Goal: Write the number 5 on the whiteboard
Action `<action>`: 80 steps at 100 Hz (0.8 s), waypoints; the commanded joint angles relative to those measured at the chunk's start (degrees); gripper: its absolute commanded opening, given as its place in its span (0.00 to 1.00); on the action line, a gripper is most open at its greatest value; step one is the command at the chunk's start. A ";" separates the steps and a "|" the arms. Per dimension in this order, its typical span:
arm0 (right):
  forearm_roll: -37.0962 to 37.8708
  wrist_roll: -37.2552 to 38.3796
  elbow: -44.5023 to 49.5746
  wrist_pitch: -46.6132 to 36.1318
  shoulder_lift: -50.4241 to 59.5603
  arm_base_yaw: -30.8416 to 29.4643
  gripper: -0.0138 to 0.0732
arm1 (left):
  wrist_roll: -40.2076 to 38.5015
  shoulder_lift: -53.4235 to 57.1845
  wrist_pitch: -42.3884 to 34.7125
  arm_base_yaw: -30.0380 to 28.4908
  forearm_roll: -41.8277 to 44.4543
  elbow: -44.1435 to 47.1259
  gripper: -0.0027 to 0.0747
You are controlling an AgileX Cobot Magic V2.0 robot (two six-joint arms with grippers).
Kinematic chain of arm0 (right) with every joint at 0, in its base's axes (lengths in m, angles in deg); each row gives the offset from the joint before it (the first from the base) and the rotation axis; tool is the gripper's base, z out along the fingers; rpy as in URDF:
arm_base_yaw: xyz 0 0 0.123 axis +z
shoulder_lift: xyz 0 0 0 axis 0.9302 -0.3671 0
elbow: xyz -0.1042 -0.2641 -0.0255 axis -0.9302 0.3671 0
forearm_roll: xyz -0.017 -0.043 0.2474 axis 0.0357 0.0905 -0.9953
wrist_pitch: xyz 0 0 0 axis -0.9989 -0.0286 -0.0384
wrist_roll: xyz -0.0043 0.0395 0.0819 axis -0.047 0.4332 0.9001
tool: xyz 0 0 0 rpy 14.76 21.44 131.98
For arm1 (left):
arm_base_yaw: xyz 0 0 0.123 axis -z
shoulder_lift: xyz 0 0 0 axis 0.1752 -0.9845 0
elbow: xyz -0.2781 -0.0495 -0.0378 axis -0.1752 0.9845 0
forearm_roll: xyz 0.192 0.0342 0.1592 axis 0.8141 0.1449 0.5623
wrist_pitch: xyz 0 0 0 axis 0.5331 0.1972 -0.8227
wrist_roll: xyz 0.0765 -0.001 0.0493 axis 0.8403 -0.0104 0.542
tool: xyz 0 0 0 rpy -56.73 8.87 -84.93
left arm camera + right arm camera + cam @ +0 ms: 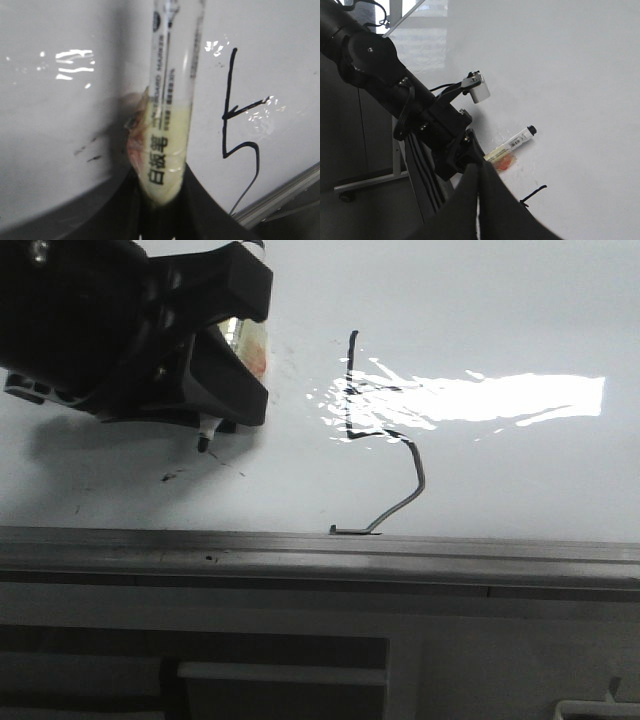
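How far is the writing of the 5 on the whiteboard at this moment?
Done: a crude black 5 stands on the whiteboard, with upright, bar, belly and a tail reaching toward the rim. In hand: the left pincer holds the marker, its tip beside the figure, not on the line. Left: perhaps only to put the marker away. The right pincer looks shut, holding nothing.

Whiteboard (pixel 520 320): glossy smooth white, strong glare, grey metal rim w/ dull brushed look. Marker (pixel 167 115): clear shiny plastic barrel. Left gripper (pixel 215 370): matt black plastic. Number 5 (pixel 385 435): thin black ink.
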 commanded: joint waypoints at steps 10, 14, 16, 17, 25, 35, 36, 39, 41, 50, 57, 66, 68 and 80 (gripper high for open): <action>-1.15 0.87 -1.44 -3.13 0.21 -0.19 0.09 | -0.39 -2.62 -6.71 -0.31 -1.53 -1.25 0.01; -1.15 0.87 -1.44 -3.13 0.21 -0.19 0.09 | -0.39 -3.06 -6.71 -0.31 -1.57 -1.25 0.01; -1.15 0.87 -1.44 -3.13 0.21 -0.19 0.09 | -0.39 -3.20 -6.71 -0.31 -1.57 -1.25 0.01; -1.15 0.87 -1.44 -3.13 0.21 -0.19 0.09 | -0.39 -3.20 -6.71 -0.31 -1.57 -1.25 0.01; -1.15 0.87 -1.44 -3.13 0.21 -0.19 0.09 | -0.39 -3.30 -7.08 -0.31 -1.57 -1.25 0.01; -1.15 0.87 -1.44 -3.13 0.21 -0.19 0.09 | -0.39 -3.30 -7.97 -0.31 -1.66 -1.25 0.01; -1.15 0.87 -1.44 -3.13 0.21 -0.19 0.09 | -0.39 -3.30 -7.97 -0.31 -1.66 -1.25 0.01; -1.15 0.87 -1.44 -3.24 0.21 -0.19 0.09 | -0.39 -3.30 -8.05 -0.31 -1.66 -1.25 0.02; -1.15 0.87 -1.44 -3.33 0.21 -0.19 0.09 | -0.39 -3.30 -8.24 -0.31 -1.66 -1.25 0.03; -1.15 0.87 -1.44 -3.59 0.10 -0.19 0.09 | -0.39 -3.30 -9.20 -0.31 -1.80 -1.25 0.15; -1.15 0.87 -1.21 -3.74 0.01 -0.19 0.09 | -0.39 -3.30 -9.77 -0.31 -2.42 -1.25 0.25; -1.15 0.87 -0.48 -4.26 -0.10 -0.19 0.09 | -0.39 -3.30 -10.50 -0.31 -2.78 -1.25 0.35; -1.15 0.87 -0.20 -4.40 -0.02 -0.19 0.09 | -0.39 -3.30 -10.50 -0.31 -2.78 -1.25 0.36; -1.15 0.87 1.05 -4.93 -0.02 -0.19 0.09 | -0.39 -3.30 -10.50 -0.31 -2.78 -1.25 0.36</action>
